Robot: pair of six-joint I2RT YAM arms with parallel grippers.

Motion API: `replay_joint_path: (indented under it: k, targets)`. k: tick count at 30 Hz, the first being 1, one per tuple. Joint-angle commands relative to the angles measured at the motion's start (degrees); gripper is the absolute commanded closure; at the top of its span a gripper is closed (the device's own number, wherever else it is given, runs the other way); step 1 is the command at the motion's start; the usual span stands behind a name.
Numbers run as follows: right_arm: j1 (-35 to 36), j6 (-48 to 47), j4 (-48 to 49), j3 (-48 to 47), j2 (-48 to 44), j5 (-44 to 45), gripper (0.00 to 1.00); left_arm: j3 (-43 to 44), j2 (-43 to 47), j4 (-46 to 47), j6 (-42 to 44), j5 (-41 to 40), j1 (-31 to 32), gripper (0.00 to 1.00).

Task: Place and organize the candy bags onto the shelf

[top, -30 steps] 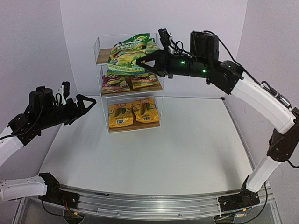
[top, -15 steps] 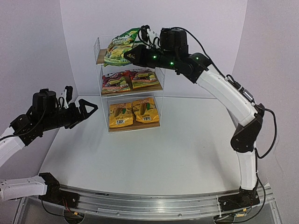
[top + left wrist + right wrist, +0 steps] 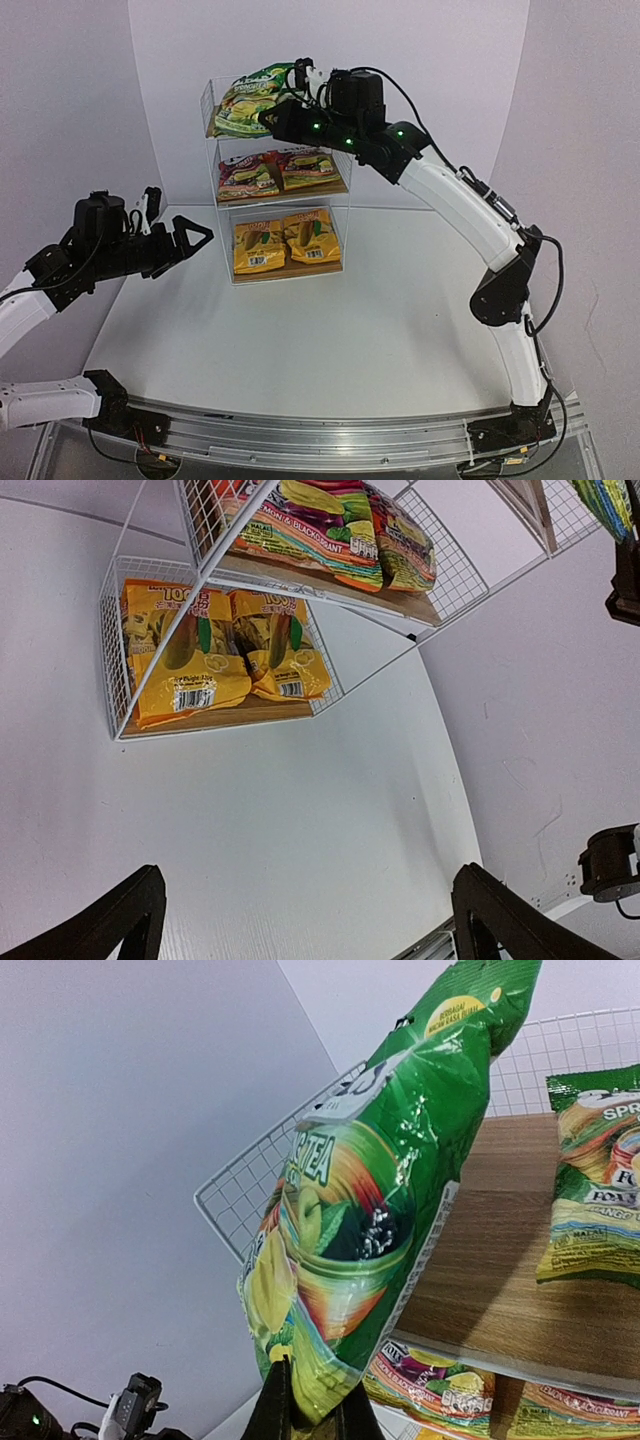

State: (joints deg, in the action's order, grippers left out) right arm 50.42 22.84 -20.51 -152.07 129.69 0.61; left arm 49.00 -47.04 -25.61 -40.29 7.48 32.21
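Sorts by colour, one tier each, on the white wire shelf (image 3: 480,1280): two yellow candy bags (image 3: 258,247) at the bottom, two red-magenta bags (image 3: 247,172) in the middle, one green bag (image 3: 595,1200) flat on top. Pinches the second green bag (image 3: 370,1220), sixth in all, by its lower edge in the closed right gripper (image 3: 310,1400), upright over the top tier's bare left part, likely to lay it beside its twin. Spreads the left gripper (image 3: 310,920) wide and empty above the table (image 3: 400,300), apart from the shelf, probably so as not to block.
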Motion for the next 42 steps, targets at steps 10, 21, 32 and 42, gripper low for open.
replay_joint_path:
  k: [10,21,32,42]
  targets:
    - [-0.6,0.1,13.1,-5.2,4.1,7.4,0.98,-1.4,-0.9,0.7,1.4,2.1,0.0,0.00]
    - [-1.1,-0.1,14.1,-5.0,3.5,11.9,0.76,-2.5,-0.7,1.4,1.1,2.7,0.0,0.00]
    - [-1.1,-0.5,12.0,1.3,-2.4,18.1,0.43,-3.0,-1.5,2.2,0.8,3.6,0.0,0.00]
    - [-0.7,-1.8,7.3,3.2,-6.3,17.6,0.30,-3.4,-1.8,3.0,0.8,4.2,0.0,0.00]
